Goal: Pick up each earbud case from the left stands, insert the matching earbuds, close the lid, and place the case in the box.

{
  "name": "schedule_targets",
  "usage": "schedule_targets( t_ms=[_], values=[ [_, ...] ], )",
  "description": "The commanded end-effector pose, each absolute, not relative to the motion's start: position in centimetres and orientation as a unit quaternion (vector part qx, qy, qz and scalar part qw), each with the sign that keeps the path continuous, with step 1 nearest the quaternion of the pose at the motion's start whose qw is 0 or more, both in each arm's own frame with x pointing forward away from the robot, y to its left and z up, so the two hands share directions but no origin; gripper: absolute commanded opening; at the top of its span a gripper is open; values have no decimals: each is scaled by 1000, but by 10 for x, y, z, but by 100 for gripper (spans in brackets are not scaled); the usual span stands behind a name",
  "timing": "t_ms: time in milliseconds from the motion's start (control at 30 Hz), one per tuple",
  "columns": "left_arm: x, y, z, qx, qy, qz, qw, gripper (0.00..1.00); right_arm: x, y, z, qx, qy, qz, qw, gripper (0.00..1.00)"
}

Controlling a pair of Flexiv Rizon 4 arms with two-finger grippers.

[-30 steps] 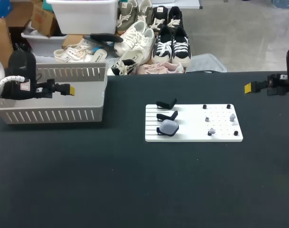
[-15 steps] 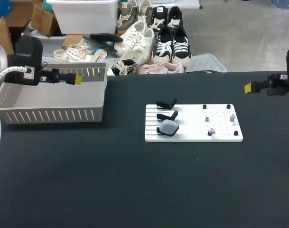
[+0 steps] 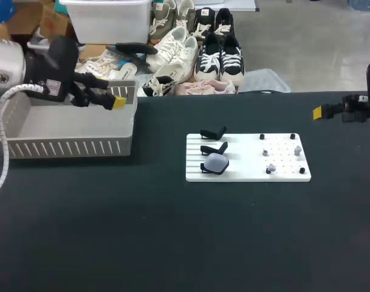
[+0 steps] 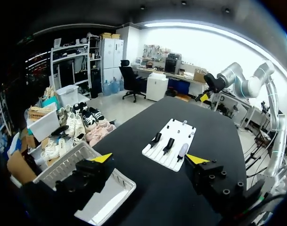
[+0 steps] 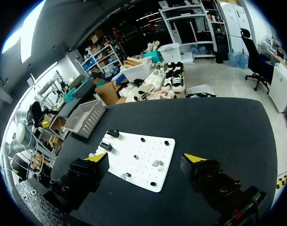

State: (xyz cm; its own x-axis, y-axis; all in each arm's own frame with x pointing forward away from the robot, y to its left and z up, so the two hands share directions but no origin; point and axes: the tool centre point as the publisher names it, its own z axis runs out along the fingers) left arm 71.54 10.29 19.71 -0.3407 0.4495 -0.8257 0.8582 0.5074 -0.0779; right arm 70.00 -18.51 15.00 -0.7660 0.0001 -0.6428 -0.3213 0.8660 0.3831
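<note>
Earbud case, pale and rounded, sits on the one of three black stands that is nearest the robot. The other two stands hold nothing. The stands line the left part of a white board near the middle of a black table. On the right part of the board, a few small pale earbuds lie among short black pegs.

A white slotted box stands at the table's far left, well apart from the board. The left gripper hangs over the box's far right corner. In the left wrist view its yellow-tipped fingers are spread wide with nothing between them, and the board lies ahead.

The right gripper hangs over the table's right edge, well apart from the board. In the right wrist view its fingers are likewise spread wide and empty.
</note>
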Motion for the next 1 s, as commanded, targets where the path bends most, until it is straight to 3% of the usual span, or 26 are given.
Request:
schedule_targets(
  t_ms=[33,1000],
  values=[
    [717,89,182,466,738,-306,379,100,700,-185,150,-88,908,243,330,100],
    [710,-13,105,600,647,-316,349,100,700,-185,150,-88,908,243,330,100]
  ],
)
